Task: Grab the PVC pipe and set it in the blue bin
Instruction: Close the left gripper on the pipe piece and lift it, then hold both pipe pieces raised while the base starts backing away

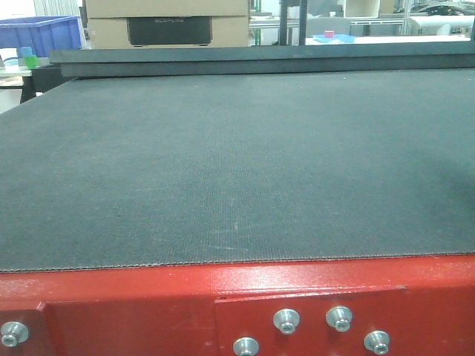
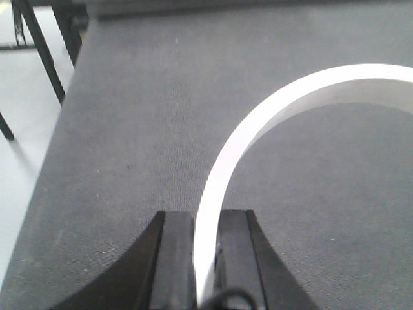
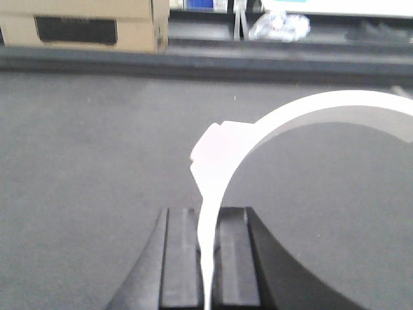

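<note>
Where the left wrist view looks along its tool, the left gripper [image 2: 205,223] is clenched on a PVC pipe [image 2: 258,123]. Its black fingers [image 2: 174,258] press the thin white wall from both sides.
- PVC pipe: white, curved wall, arcing up and right from the jaws over the dark mat [image 2: 129,129]. Whether it touches the mat cannot be told.
- Right gripper [image 3: 206,223]: likewise clamped, on a white pipe rim [image 3: 303,113] with a blocky lug [image 3: 216,152] just above the jaws. Whether this is the same piece as the left one cannot be told.
- Mat: dark grey, finely textured, filling most of the front view; near edge on a red frame [image 1: 133,285] set with steel bolts [image 1: 286,320].
- Blue bin [image 1: 41,33]: far back left in the front view, beyond the mat's far edge.
- Cardboard boxes [image 1: 167,22]: stacked behind the mat, right of the bin.
- Black legs [image 2: 39,51]: off the mat's left edge, on pale floor.
</note>
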Controlling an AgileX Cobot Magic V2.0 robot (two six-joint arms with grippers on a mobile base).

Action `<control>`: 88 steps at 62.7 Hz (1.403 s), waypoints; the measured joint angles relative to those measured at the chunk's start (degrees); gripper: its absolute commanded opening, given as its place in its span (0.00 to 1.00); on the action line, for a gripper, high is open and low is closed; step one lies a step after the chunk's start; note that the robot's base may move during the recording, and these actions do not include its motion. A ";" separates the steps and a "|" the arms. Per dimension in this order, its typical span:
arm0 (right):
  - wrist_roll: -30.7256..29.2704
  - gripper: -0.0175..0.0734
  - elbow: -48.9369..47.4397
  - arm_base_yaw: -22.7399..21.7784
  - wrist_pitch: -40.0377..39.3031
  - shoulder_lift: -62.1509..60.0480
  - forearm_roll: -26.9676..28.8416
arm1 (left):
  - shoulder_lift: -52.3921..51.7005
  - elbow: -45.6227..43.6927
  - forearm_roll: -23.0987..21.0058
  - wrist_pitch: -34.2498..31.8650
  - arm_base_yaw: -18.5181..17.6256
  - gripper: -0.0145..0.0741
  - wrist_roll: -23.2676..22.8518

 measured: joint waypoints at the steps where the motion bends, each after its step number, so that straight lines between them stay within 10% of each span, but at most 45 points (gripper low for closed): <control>1: 0.00 0.01 0.00 0.00 0.27 -0.63 0.00 | -0.91 0.42 0.00 0.00 0.00 0.04 0.00; 28: 0.00 0.01 7.93 0.00 2.07 -14.07 0.00 | -19.18 4.93 0.00 6.31 0.00 0.04 0.00; 88: 0.00 0.01 8.51 0.00 1.71 -16.59 0.00 | -20.34 5.14 0.00 6.92 0.00 0.04 0.00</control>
